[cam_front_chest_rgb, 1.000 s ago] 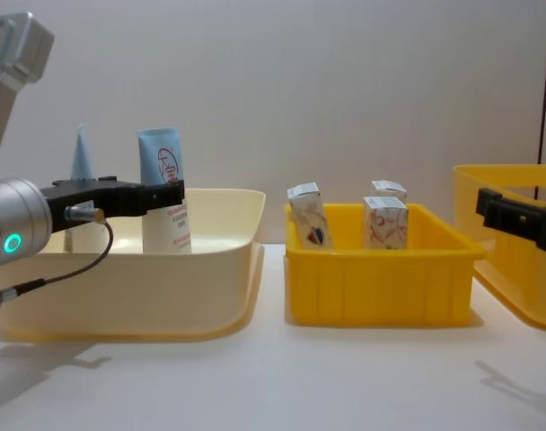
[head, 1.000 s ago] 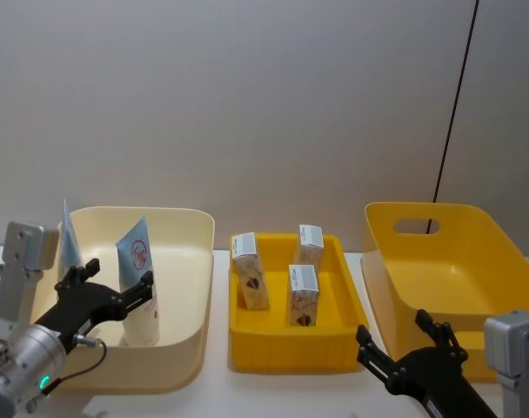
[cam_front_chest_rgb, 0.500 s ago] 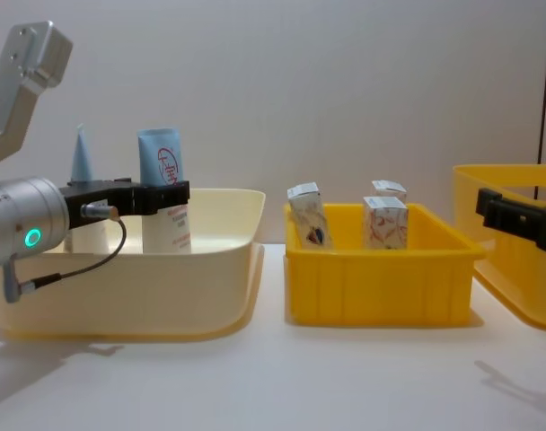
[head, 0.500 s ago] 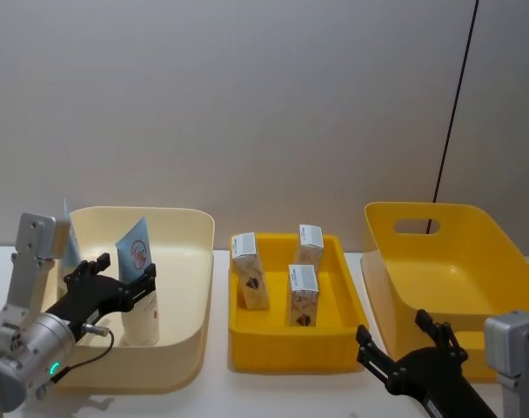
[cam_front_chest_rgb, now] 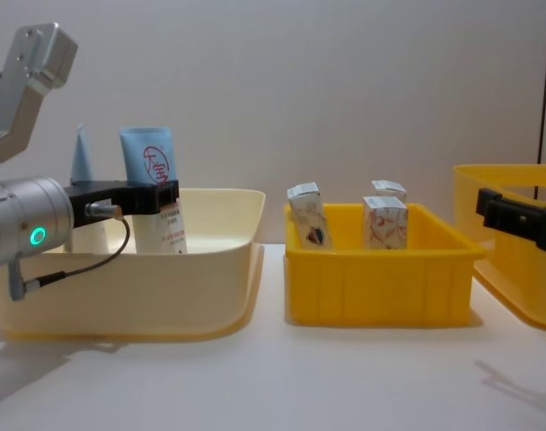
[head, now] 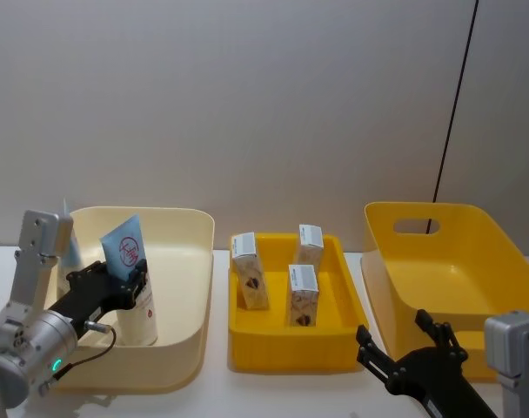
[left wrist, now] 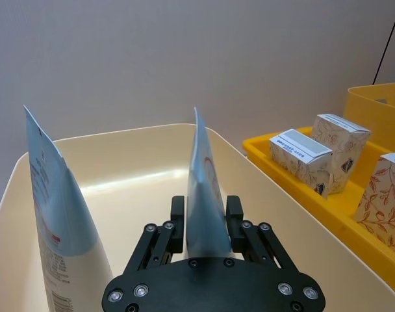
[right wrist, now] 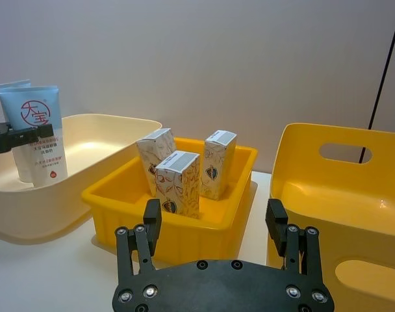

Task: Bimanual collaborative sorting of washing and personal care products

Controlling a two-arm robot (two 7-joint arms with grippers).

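- Evidently the left gripper (left wrist: 206, 214) has completed its closure. Half a second ago its fingers stood to either side of the light-blue tube (left wrist: 203, 188) with a gap. Now, in the left wrist view, both fingers press against the tube's flat faces.
- The tube stood upright a second ago. It now leans with its crimped top towards the robot's left, which is consistent with a pinch that has taken hold and begun to load it.
- Location: the held tube remains inside the cream bin (head: 182, 296). Its cap end is low, near the bin floor. Whether the base has actually left the floor cannot be settled, because the bin wall hides it in the chest view.
- A second tube (left wrist: 54, 214) stands upright in the same bin, just beside the held one and untouched.
- The right gripper (head: 393, 326) is unchanged. It sits low at the front, between the yellow tray (head: 291, 348) and the large yellow bin (head: 438, 261), with its fingers spread wide and holding nothing.
- Three cartons (head: 304, 294) stand upright in the yellow tray, in the same positions as before.
- Assessment: the grasp stage appears finished and the lift out of the cream bin is due next. The tube is soft and held at mid-body, so it may buckle or swing. The lean should be watched as the tube clears the bin wall.
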